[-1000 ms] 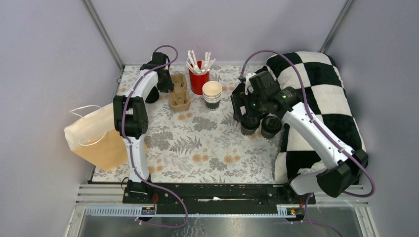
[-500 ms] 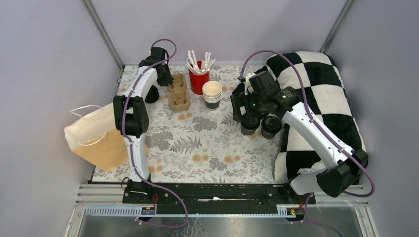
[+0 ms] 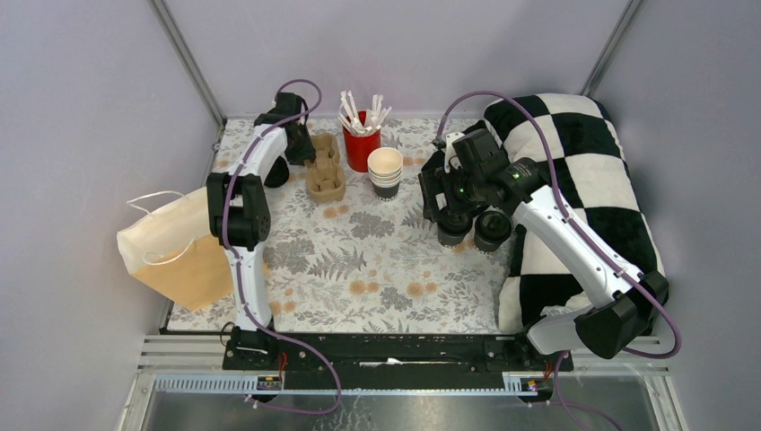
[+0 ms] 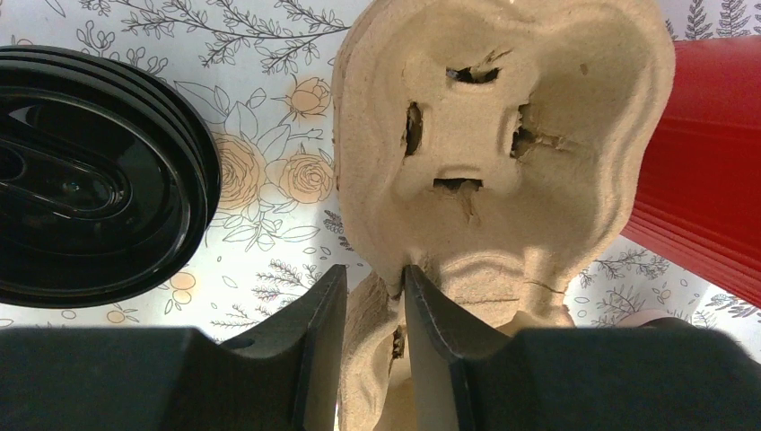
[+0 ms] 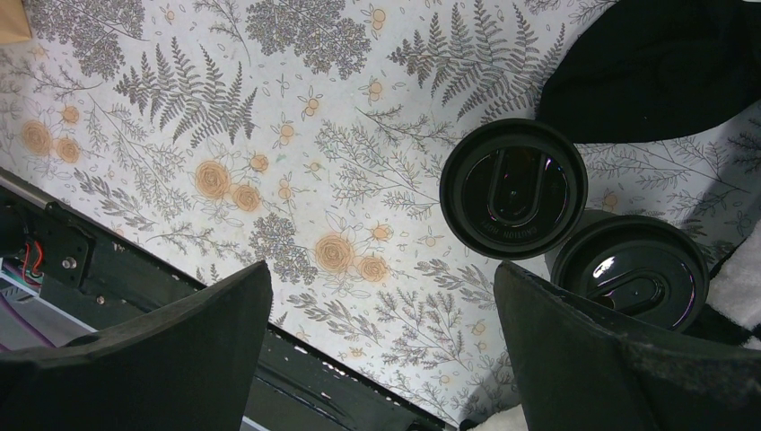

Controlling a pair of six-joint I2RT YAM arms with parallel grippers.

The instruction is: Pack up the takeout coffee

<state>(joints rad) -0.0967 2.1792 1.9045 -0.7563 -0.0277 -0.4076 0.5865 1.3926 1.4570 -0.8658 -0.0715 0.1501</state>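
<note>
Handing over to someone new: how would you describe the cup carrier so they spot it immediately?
On the floral table, go to the far edge, just left of the red cup of white sticks. The cup carrier is the tan moulded-pulp tray lying there, its rim between the left gripper's open fingers. Nothing else nearby is cardboard with hollow wells.

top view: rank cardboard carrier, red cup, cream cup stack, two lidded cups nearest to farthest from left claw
From the left claw:
1. cardboard carrier, its rim between the claw's fingers
2. red cup, right of the carrier, at the back
3. cream cup stack, right of the red cup
4. lidded cups, far right
</note>
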